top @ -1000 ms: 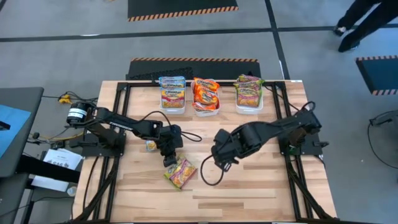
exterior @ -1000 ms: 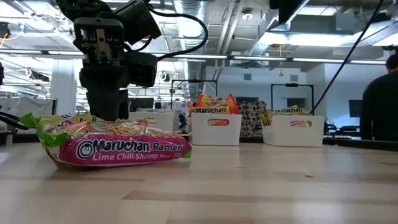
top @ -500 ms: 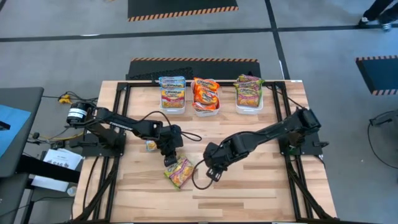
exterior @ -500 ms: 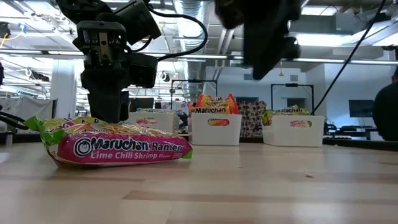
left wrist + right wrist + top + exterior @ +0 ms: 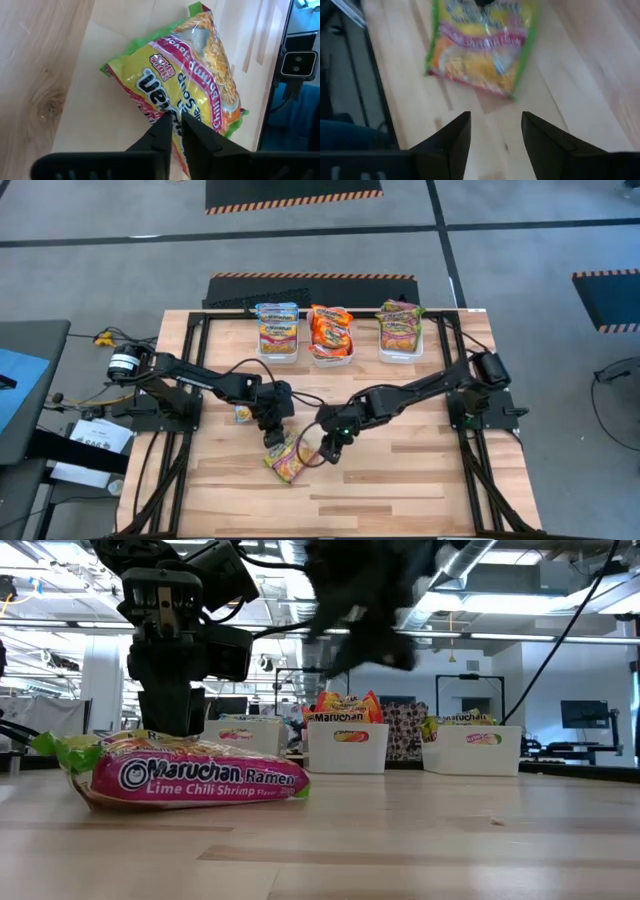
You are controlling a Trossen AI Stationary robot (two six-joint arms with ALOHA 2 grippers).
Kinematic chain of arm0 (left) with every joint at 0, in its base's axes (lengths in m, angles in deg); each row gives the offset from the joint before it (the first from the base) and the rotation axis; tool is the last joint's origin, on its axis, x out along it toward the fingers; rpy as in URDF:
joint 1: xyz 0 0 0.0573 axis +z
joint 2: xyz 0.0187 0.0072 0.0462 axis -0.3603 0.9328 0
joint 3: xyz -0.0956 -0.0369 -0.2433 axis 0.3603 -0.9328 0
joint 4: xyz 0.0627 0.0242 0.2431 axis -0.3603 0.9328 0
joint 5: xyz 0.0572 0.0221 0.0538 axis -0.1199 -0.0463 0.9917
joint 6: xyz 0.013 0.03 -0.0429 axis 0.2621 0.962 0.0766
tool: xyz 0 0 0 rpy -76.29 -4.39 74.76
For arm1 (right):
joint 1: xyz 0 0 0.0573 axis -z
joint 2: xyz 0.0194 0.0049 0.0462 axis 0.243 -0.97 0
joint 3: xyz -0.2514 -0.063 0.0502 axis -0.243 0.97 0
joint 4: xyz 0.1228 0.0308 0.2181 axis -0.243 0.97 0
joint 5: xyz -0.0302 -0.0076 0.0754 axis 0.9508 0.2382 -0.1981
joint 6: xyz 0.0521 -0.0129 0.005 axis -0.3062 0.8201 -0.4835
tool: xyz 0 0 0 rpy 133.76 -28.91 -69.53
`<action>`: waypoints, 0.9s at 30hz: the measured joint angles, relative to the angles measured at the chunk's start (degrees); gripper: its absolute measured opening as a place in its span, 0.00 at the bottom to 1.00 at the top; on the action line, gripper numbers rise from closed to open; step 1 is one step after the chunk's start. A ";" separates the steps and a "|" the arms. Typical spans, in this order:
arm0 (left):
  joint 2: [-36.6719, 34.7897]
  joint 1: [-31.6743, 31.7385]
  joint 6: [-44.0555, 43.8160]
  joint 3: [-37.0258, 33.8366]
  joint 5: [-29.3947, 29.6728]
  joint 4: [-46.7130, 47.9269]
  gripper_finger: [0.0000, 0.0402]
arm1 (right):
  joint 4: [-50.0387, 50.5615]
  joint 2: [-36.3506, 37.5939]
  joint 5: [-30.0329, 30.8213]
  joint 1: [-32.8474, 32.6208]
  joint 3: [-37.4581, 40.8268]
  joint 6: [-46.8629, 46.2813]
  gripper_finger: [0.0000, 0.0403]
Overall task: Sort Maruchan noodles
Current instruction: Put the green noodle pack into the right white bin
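Observation:
One Maruchan packet (image 5: 288,458), pink and green, labelled Lime Chili Shrimp (image 5: 190,775), lies flat on the wooden table near its middle. My left gripper (image 5: 272,428) stands over the packet's far-left end with its fingers shut (image 5: 172,122). My right gripper (image 5: 329,444) hovers open just right of the packet, raised off the table (image 5: 365,610). In the right wrist view its fingers (image 5: 495,135) point at the packet (image 5: 480,45). Other packets sit in three white bins at the far edge: blue-accented (image 5: 277,330), orange-red (image 5: 331,333), green-pink (image 5: 400,330). My left gripper comes from above, pointing down, with its shut fingertips (image 5: 164,122) on the packet's printed upper face (image 5: 150,85), toward its far-left end (image 5: 150,740). Whether they pinch the wrapper or only rest on it, I cannot tell. The packet lies flat on the table.
The three white bins (image 5: 348,748) stand in a row along the far edge. A small yellow object (image 5: 242,413) lies beside the left arm. Bare wood (image 5: 420,480) stretches to the near and right sides. Black frame rails run along both table sides.
My right arm has stretched out and swung its open gripper from the table's middle toward the left and near side, ending beside the packet. The left gripper and the packet have stayed in place.

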 joint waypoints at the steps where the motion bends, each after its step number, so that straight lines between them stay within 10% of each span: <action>1: 0.00 0.00 -0.32 0.00 -0.06 0.00 0.08 | -0.28 -0.17 -0.33 0.46 0.05 0.20 0.50; 10: 0.00 2.18 -5.53 0.00 -3.36 -0.65 0.28 | -8.07 -3.79 -1.26 2.20 0.01 1.08 0.59; 21: -0.02 2.79 -8.37 0.00 -19.89 5.76 0.29 | -10.97 -7.80 -0.06 2.68 -0.13 -0.66 0.58; 27: -0.02 -2.36 -5.54 0.00 -17.72 13.56 0.29 | -12.92 -9.98 -1.18 2.93 -0.08 -1.60 0.58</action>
